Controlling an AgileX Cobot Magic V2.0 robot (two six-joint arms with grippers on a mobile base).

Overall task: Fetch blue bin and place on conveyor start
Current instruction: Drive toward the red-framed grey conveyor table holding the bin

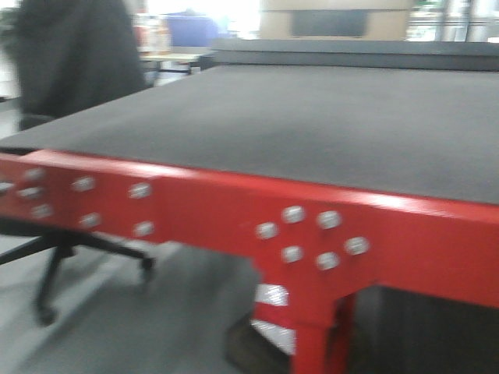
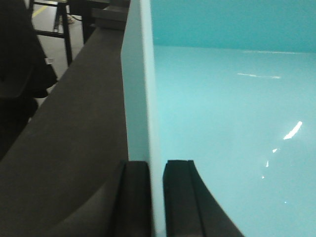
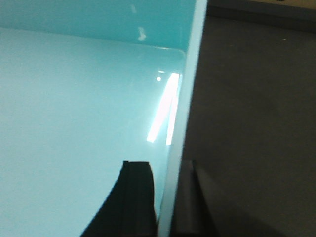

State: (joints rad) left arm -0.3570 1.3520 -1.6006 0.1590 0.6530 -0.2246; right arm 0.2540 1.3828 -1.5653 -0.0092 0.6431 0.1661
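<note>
My left gripper (image 2: pixel 157 167) is clamped on one side wall of the blue bin (image 2: pixel 227 118), with one finger inside and one outside. My right gripper (image 3: pixel 165 170) pinches the opposite wall the same way. The bin's glossy pale floor catches streaks of light. Just outside each wall lies the dark felt conveyor start (image 2: pixel 74 143); I can't tell whether the bin touches it. My front camera is blurred. It shows the conveyor start on a red frame (image 1: pixel 210 206), with a black office chair (image 1: pixel 62 70) beyond.

A red frame (image 1: pixel 210 204) shows 6 bolts (image 1: pixel 293 213) above its leg (reflective tape (image 1: pixel 273 296) there); behind it, a black office chair (image 1: pixel 51 269) holds a dark jacket (image 1: pixel 74 54).
</note>
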